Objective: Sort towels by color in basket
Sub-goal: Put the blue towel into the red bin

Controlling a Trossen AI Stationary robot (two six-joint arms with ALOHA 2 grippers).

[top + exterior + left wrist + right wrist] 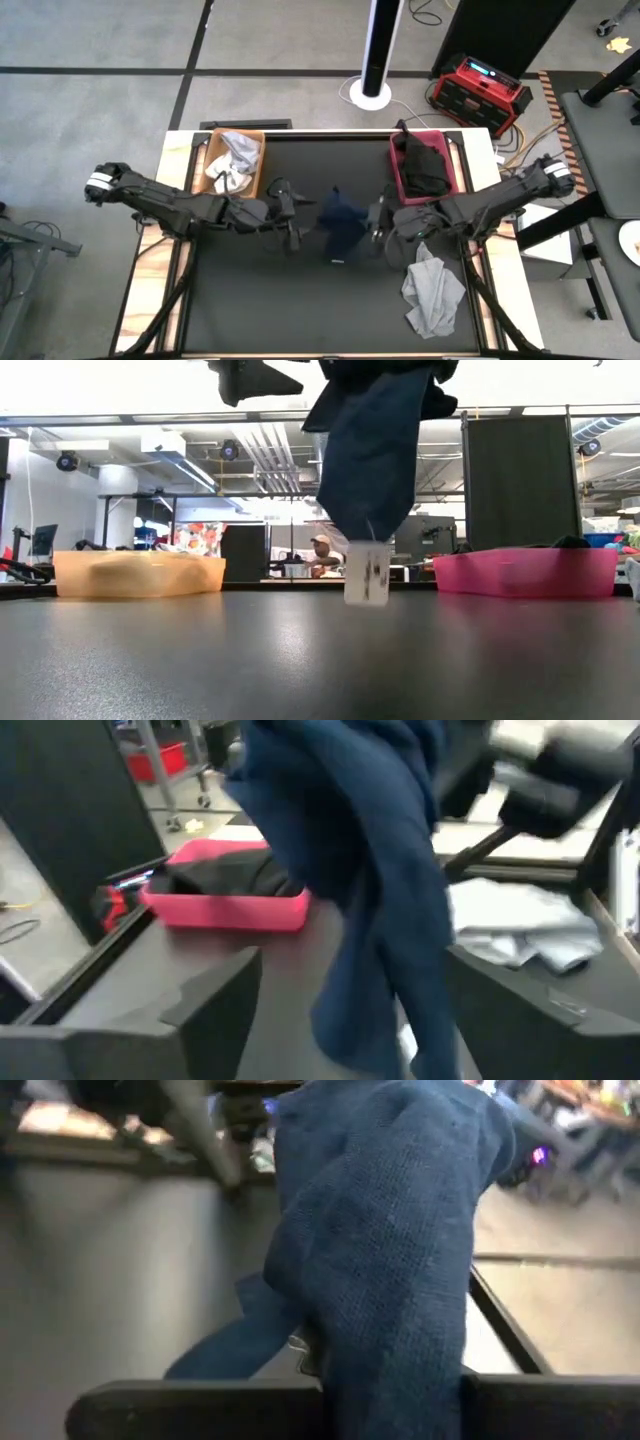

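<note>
Navy towel [342, 228] pinched in right gripper [378, 222], left gripper [296, 224] spread beside

We see two dark, nearly black arms built of chunky jointed segments. The left arm [170, 205] carries a white band with a dark stripe at its outer joint, and the right arm [490, 205] carries a matching white band at its own outer end. Each arm thickens into a blocky wrist section near the middle of the table, with small dark housings and what look like short cable loops around it. Close up, the left gripper's fingers [215, 990] are flat, matte black plates with squared, angular edges. The right gripper's finger [200, 1405] shows as a broad, smooth black bar with rounded corners.
</note>
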